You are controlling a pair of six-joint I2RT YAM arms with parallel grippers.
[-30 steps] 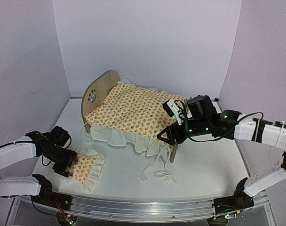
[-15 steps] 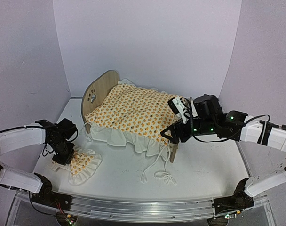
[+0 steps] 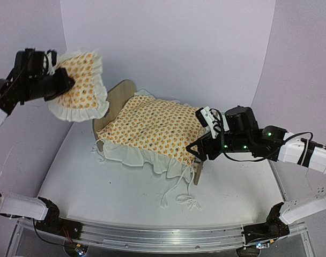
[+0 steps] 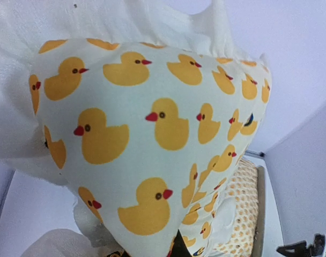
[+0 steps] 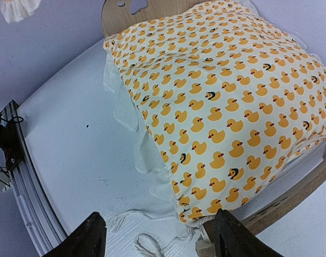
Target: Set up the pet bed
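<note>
Pillow (image 3: 80, 85) is off the worktop (image 3: 98, 182). A second ago it lay near the left front edge. Now it hangs high at far left, above and just left of the headboard. Left arm (image 3: 23, 80) has swung up with it. Left jaws are clenched on the pillow. Duck print fills the left wrist view, ruffle bunched behind it.

Bed (image 3: 121, 92) sits mid-worktop, head toward back left, foot toward the right arm (image 3: 243, 140). Blanket (image 3: 152, 126) covers it whole, so the mattress is hidden. Its ruffle drapes over the near side. Cord (image 3: 179, 199) trails onto the worktop by the foot leg.

Right jaws are released, grasping nothing, poised just off the foot corner and barely shifted in the last second.

Judgement: the blanket looks laid. The pillow is the step in hand and probably goes at the head end. It needs carrying right and down past the headboard.

Surface: white, matte, smooth. Metal rail (image 3: 163, 235) runs along the near edge. Room: plain pale lilac walls (image 3: 168, 48) on three sides.
</note>
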